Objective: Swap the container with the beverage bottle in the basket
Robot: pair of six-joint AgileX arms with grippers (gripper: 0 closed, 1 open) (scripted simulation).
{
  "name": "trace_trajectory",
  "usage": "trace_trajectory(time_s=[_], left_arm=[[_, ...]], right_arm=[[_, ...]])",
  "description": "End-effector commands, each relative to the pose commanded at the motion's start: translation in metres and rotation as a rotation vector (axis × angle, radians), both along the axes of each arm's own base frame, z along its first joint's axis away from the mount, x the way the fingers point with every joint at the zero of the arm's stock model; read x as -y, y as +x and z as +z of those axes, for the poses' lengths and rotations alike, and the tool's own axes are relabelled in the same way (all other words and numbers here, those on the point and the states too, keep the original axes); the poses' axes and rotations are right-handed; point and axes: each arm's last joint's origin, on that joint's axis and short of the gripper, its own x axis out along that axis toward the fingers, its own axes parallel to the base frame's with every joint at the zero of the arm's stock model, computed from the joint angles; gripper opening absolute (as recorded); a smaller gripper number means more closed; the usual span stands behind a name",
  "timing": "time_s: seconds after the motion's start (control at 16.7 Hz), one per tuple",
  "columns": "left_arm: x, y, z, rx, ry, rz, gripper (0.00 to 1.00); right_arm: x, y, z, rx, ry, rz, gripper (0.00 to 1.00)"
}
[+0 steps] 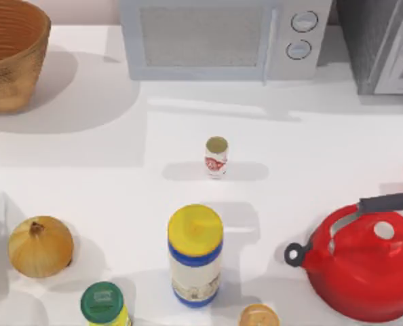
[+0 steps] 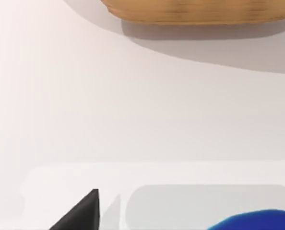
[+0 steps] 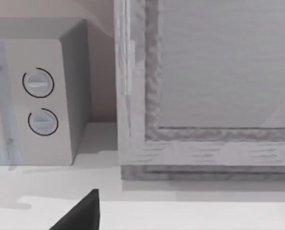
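Note:
The beverage bottle (image 1: pixel 216 157), tiny and white with a red label and a tan top, stands upright on the table's middle. The woven basket (image 1: pixel 11 61) sits at the far left corner, cut off by the picture's edge; the part of its inside that I see holds nothing. Its lower outer side also appears in the left wrist view. A tall white jar (image 1: pixel 195 255) with a yellow lid and blue bands stands in front of the bottle. A dark tip of my left gripper (image 2: pixel 80 215) shows over bare table. My right gripper (image 3: pixel 80 215) faces the back of the table.
A microwave (image 1: pixel 215 37) and a grey cabinet (image 1: pixel 385 41) line the back wall. A red kettle (image 1: pixel 368 261) fills the front right, an onion (image 1: pixel 41 246) lies front left. A green-lidded jar (image 1: pixel 103 305) and a tan-lidded one (image 1: pixel 258 317) stand at the front edge.

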Motion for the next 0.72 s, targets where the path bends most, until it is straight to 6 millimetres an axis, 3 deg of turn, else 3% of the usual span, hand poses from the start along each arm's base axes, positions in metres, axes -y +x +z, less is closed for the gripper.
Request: trace_trajectory(time_s=[0.18,0.72], left_arm=[[0.0,0.0,0.0,0.0,0.0,0.0,1.0],[0.0,0.0,0.0,0.0,0.0,0.0,0.32]], right_arm=[[0.0,0.0,0.0,0.0,0.0,0.0,1.0],[0.0,0.0,0.0,0.0,0.0,0.0,1.0]])
